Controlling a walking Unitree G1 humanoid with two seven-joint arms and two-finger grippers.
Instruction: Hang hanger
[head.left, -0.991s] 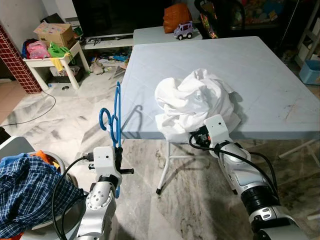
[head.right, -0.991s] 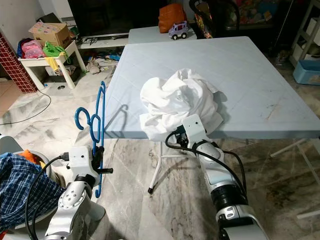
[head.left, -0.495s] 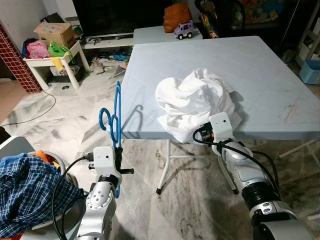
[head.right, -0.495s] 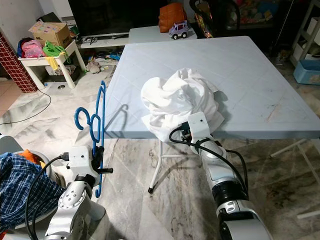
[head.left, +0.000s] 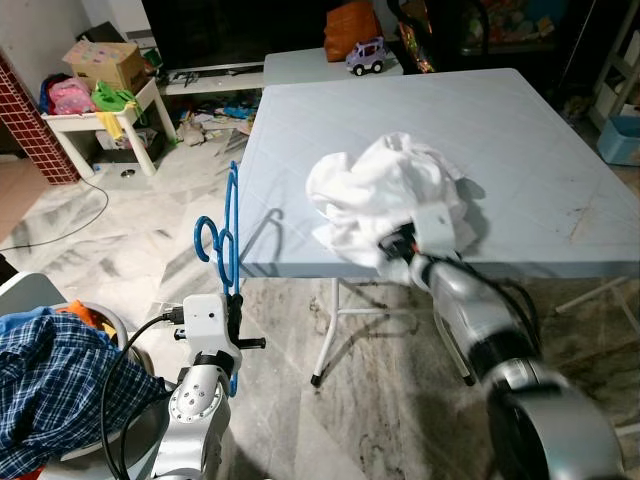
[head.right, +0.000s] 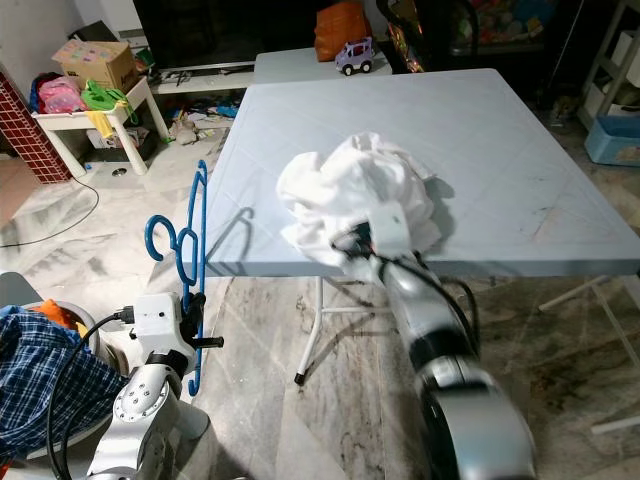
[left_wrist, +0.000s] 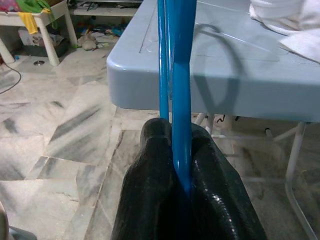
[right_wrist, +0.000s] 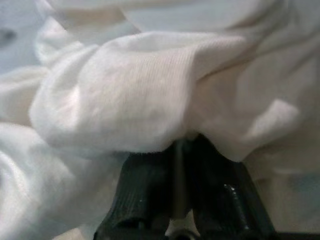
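Where the blue hanger (head.left: 228, 243) stands upright off the near left corner of the table (head.left: 520, 130), it is clamped a little above its lower end between the closed fingers of the left gripper (left_wrist: 181, 186). It is thin, smooth blue rod, long axis vertical, its curled hook at mid-height pointing to the robot's left. On the pale grey, faintly gridded tabletop lies a crumpled white garment (head.left: 385, 195) of soft knit cloth. The right gripper (right_wrist: 181, 150) is buried in its near folds, fingers pressed together with cloth draped over their tips; whether they pinch it I cannot tell.
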